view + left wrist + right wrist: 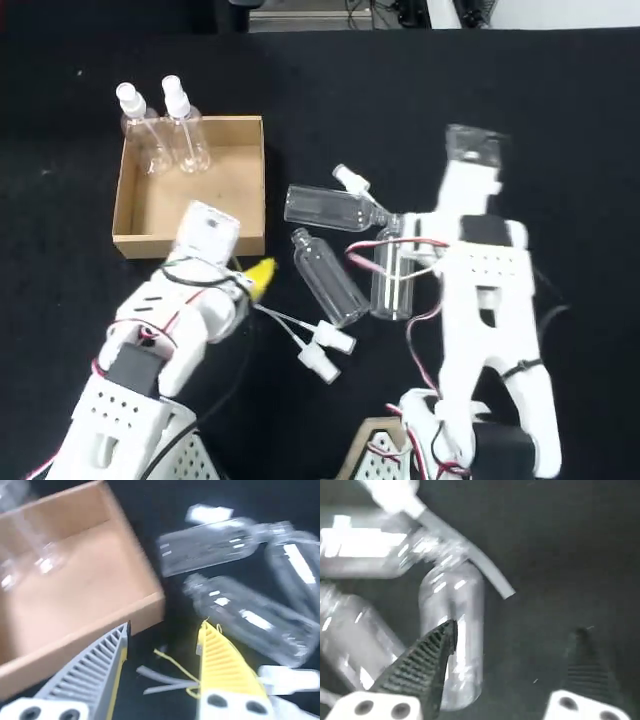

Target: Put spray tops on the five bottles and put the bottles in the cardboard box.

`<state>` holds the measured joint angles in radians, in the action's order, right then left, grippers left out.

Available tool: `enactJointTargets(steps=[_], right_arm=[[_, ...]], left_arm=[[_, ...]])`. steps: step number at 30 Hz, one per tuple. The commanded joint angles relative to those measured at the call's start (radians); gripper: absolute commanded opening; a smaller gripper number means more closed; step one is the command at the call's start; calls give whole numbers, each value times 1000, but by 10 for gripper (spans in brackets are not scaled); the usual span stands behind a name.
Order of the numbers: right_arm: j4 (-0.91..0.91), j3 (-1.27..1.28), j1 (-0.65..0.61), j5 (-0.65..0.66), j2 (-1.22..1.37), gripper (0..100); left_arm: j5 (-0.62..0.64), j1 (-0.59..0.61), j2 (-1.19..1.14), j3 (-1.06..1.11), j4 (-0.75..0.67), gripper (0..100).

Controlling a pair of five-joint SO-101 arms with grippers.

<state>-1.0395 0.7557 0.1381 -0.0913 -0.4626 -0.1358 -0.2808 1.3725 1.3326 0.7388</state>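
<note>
The cardboard box (150, 215) sits at the back left, and two bottles with spray tops (165, 130) stand in its far side. Three clear bottles without tops lie on the black table (325, 207) (328, 277) (393, 280). One spray top (350, 180) lies by the farthest bottle, and two more (322, 350) lie nearer the front. My left gripper (255, 278) (165, 627) is open and holds nothing, between the box (145, 605) and a lying bottle (255, 617). My right gripper (515, 627) is open over the table, one finger beside a bottle (457, 630).
The right arm (480, 290) stretches over the table's right half, red wires hanging by the nearest bottle. The thin tubes of the two loose spray tops (165, 680) lie just under my left gripper. The box floor (75, 595) has free room in its near half.
</note>
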Motion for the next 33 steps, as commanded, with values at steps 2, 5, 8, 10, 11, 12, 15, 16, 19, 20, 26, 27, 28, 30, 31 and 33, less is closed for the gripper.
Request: enactJointTargets(steps=[2, 5, 8, 10, 11, 12, 15, 16, 19, 20, 26, 27, 28, 30, 31, 33], right_arm=[[155, 56, 104, -12, -39, 246], [209, 87, 135, -64, -39, 245], [230, 101, 137, -80, -39, 244], [236, 105, 137, -81, -39, 244], [238, 105, 137, -81, -39, 244], [238, 107, 137, -81, -39, 244], [238, 107, 137, -81, -39, 244], [238, 107, 137, -81, -39, 244], [238, 107, 135, -81, -39, 244], [238, 107, 135, -81, -39, 244], [255, 122, 132, -81, -39, 244], [255, 122, 132, -81, -39, 244], [255, 122, 132, -81, -39, 244], [253, 122, 132, -81, -39, 244], [253, 122, 132, -81, -39, 244], [253, 122, 132, -81, -39, 244]], left_arm=[[86, -104, -123, -73, -112, 217], [166, -147, -252, -148, -133, 218], [241, -213, -387, -236, -132, 218], [308, -245, -468, -288, -132, 219], [347, -255, -506, -314, -132, 219], [387, -265, -542, -338, -132, 219], [526, -275, -647, -400, -132, 272], [589, -275, -680, -415, -132, 306], [746, -269, -775, -432, -132, 378], [770, -268, -806, -438, -133, 382], [868, -251, -956, -444, -269, 380], [884, -242, -977, -446, -292, 380], [893, -236, -996, -446, -311, 380], [899, -236, -1037, -443, -334, 380], [899, -240, -1056, -444, -334, 380], [901, -245, -1089, -450, -336, 380]])
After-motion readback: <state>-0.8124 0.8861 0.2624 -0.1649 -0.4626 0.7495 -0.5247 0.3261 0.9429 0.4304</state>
